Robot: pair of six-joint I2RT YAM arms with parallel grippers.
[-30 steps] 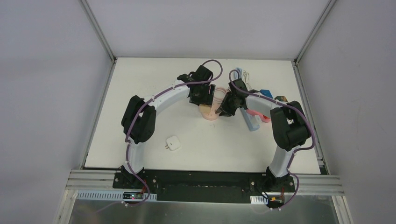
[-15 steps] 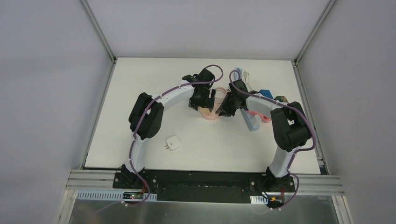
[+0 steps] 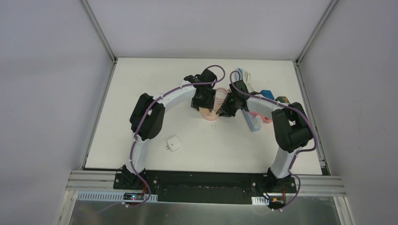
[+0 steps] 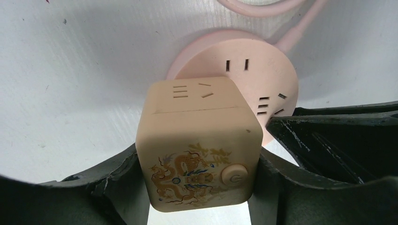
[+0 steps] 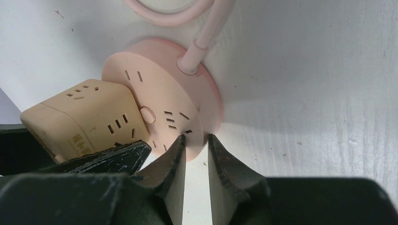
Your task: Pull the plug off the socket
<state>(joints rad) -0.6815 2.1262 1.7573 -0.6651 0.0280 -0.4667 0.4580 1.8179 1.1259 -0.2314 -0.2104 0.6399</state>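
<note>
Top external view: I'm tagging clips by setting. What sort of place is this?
Probably a robotics lab cell: a white table walled by plain grey panels, aluminium framing beside two bolted arms, and the left claw shut on a cube plug in a pink socket.

White arms (image 3: 174,95), blk joints (image 3: 147,118) + fingers (image 5: 231,174), purple cables (image 3: 133,153).

table (image 3: 141,93): white, matte top with faint scratches and small dark specks in the wrist views.
socket (image 3: 210,116): round, pink, lying flat near the middle of the table, slots facing up.
cord (image 5: 209,35): pink, runs from the socket's rim and loops on the surface just beyond it.
white adapter (image 3: 174,143): small rounded square, alone toward the near left, well apart from the socket.
right far side: a light blue piece (image 3: 254,123), a pink strip (image 3: 261,115), a blue object (image 3: 267,93) and a white cable bundle (image 3: 244,74), clustered close together.
</note>
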